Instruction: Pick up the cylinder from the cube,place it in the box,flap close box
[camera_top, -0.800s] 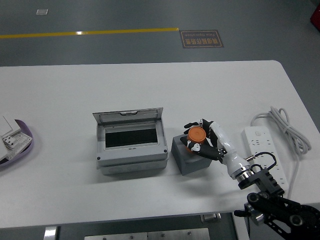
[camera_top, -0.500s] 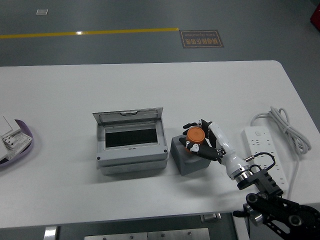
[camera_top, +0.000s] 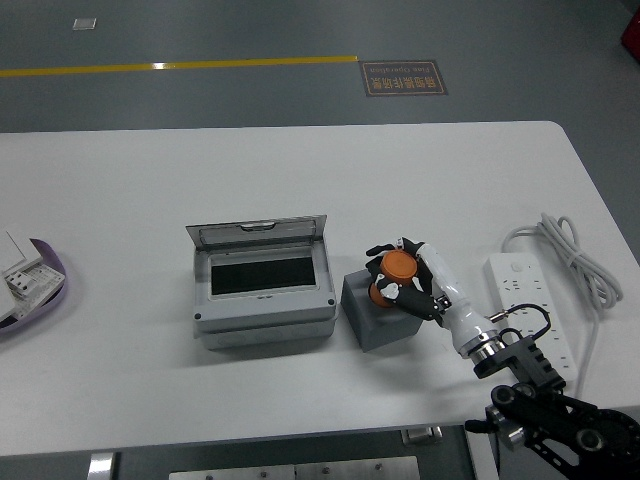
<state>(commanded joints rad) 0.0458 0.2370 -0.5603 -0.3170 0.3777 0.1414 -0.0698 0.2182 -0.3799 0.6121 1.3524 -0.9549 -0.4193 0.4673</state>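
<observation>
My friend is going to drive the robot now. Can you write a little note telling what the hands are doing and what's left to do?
Right hand: fingers closed around the orange cylinder, over the grey cube. I cannot tell if the cylinder has cleared the cube's top.
Left hand: not in view.
Box: left of the cube, flap open and leaning back, nothing visible inside.
Done: the cylinder is grasped.
Left: carry it left to the box, put it inside, let go, then flap the lid shut.
Probably mind the power strip and its cable, right of the arm.

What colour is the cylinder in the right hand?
Orange, clearest in the head view: the cylinder sits in the right hand.
</observation>
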